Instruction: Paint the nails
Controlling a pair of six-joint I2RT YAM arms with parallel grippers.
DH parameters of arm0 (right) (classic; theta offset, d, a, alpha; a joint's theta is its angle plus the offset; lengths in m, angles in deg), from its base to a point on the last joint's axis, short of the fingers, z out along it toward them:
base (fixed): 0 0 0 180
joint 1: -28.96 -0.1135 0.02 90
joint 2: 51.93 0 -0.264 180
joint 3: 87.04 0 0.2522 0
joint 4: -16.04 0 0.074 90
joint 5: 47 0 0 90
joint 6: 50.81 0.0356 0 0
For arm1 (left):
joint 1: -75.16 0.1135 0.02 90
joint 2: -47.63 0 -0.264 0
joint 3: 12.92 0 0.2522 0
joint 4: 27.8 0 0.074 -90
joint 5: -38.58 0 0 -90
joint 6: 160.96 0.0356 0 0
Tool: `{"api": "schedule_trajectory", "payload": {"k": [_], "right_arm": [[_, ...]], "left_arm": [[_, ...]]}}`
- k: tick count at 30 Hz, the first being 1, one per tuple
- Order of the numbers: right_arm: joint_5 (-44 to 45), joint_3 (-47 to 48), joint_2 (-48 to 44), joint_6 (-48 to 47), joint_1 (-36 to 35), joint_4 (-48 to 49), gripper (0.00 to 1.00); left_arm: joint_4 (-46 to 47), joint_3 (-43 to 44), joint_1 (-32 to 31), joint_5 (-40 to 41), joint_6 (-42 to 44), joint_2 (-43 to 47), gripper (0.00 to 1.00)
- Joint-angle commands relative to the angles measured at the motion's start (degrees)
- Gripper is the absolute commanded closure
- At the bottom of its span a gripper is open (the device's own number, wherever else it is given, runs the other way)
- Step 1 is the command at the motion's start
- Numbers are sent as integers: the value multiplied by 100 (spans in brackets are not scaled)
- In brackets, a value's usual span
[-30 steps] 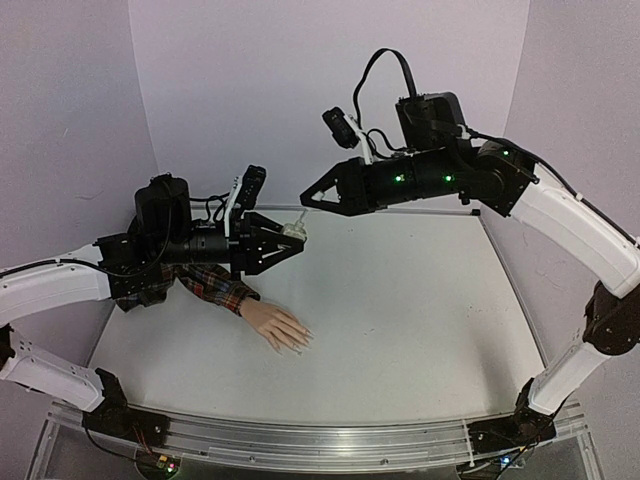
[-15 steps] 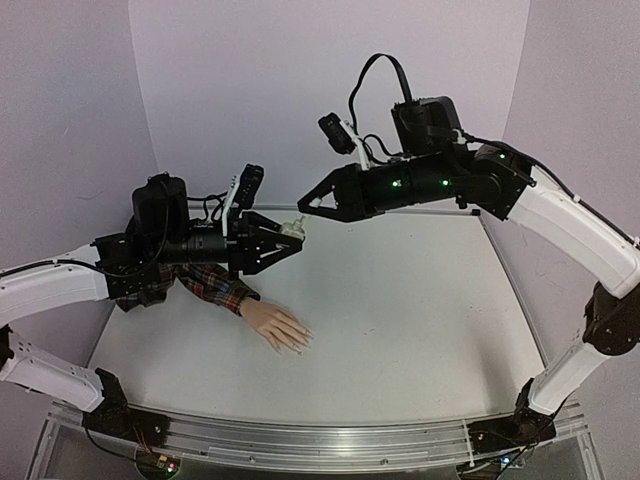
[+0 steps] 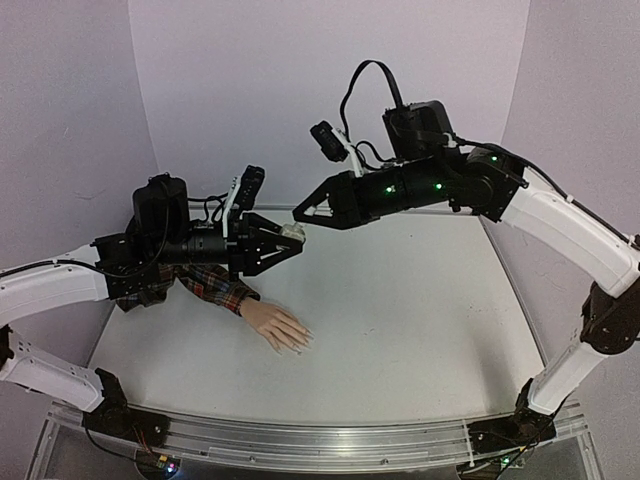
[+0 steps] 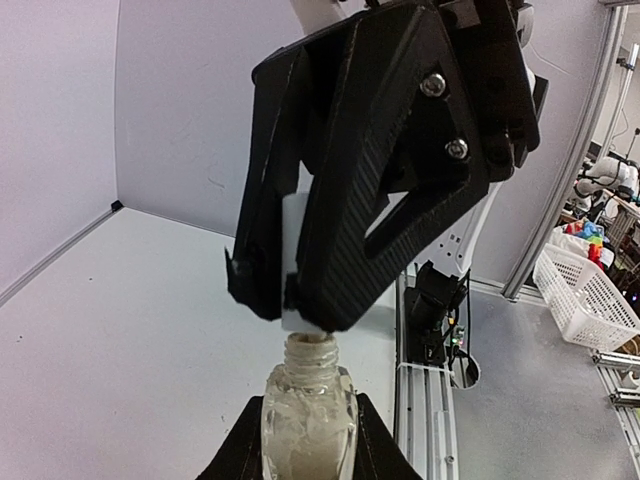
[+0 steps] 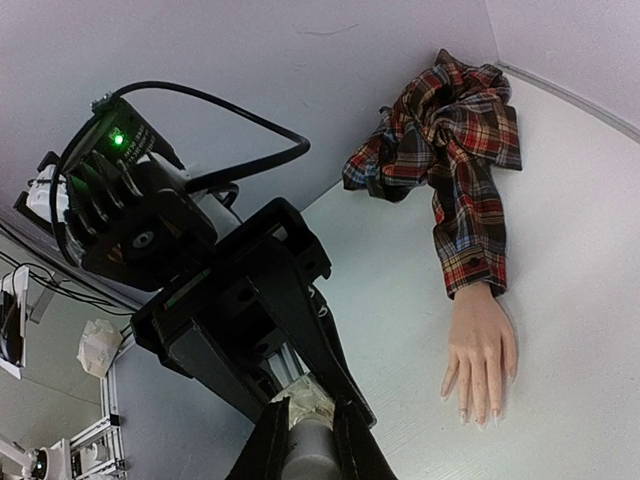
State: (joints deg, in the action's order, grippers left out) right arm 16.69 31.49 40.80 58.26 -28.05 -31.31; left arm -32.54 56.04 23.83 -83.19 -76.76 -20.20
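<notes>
Extending level over the table (image 3: pixel 420 300), left gripper (image 3: pixel 293 236) and right gripper (image 3: pixel 300 214) are held tip to tip: bottle (image 4: pixel 306 425) clamped by left, cap (image 4: pixel 292 235) pinched by right just above its neck; nails (image 5: pixel 478 420) lying below.

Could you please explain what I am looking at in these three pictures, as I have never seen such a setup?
These are two robot arms bolted to a table, each ending in a two-finger gripper. The wide picture comes from a fixed camera above and behind them; the other two come from a small camera on each wrist. On the table lies a mannequin hand in a plaid sleeve. The left gripper holds a small bottle in the air, and the right gripper pinches its white cap; the bottle's threaded neck shows just below the cap.
</notes>
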Motion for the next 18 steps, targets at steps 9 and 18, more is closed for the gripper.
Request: {"api": "schedule_trajectory", "payload": {"k": [9,18], "right_arm": [[-785,386,257,-232,-44,-379,100],[-1301,260,433,-20,-42,-867,100]], "left_arm": [[-309,743,-22,80,350,96,100],[-866,1484,-18,1134,1306,-166,100]]}}
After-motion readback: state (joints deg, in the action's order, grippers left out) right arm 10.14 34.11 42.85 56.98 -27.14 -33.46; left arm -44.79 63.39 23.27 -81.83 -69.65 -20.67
